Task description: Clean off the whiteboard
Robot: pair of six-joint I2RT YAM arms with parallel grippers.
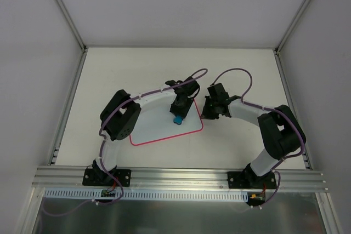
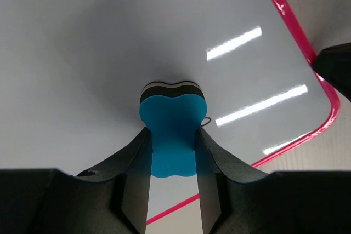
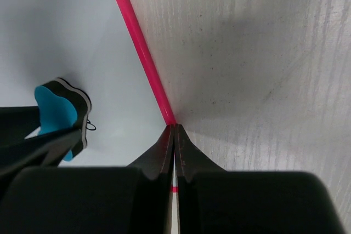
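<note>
The whiteboard [image 1: 159,131], white with a red-pink border, lies flat on the table in front of the left arm. My left gripper [image 1: 178,114] is shut on a blue eraser [image 1: 178,119] with a dark felt base, which rests on the board's right part. In the left wrist view the eraser [image 2: 173,130] sits between the fingers [image 2: 137,173], and a small dark cord loop attached to it [image 2: 206,121] shows beside it. My right gripper [image 3: 174,128] is shut with nothing between its jaws. Its tips rest on the board's red border [image 3: 143,53] at the right edge.
The board lies on a pale table [image 1: 241,75] enclosed by grey walls and a metal frame [image 1: 66,108]. An aluminium rail [image 1: 181,178] runs along the near edge by the arm bases. In the right wrist view the eraser [image 3: 55,114] and the left fingers [image 3: 33,146] are close on the left.
</note>
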